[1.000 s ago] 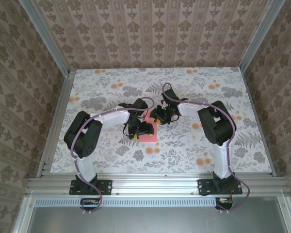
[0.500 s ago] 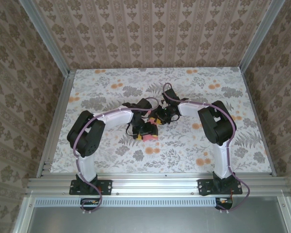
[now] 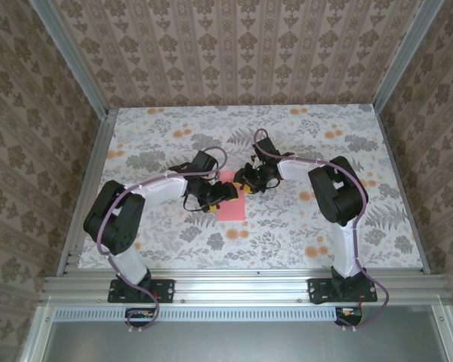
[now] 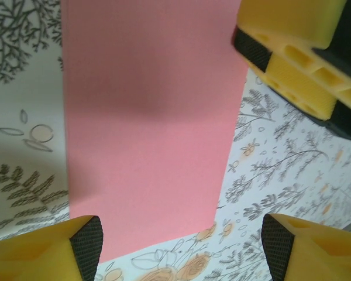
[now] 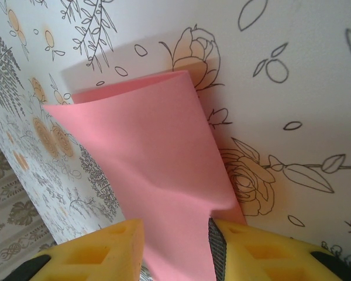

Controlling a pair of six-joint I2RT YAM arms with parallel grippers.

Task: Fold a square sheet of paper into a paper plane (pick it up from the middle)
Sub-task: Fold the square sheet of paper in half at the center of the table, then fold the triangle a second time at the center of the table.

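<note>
Pink paper (image 3: 232, 202) on tabletop (image 3: 377, 226), folded; right claw (image 5: 174, 244) part open at its edge; left claw (image 4: 181, 243) open above.

Matt pink paper sheet (image 4: 146, 117), ribbed yellow plastic fingers (image 4: 292, 70)

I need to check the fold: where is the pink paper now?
In the top view, the pink paper lies on the table's middle, between the left hand and the right hand, which is part open at its right edge.

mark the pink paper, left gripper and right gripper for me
pink paper (image 4: 146, 123): left wrist view, middle of the sheet.
left gripper (image 4: 181, 240): left wrist view, gap between its fingertips.
right gripper (image 5: 176, 243): right wrist view, between fingertips, on the paper.
</note>
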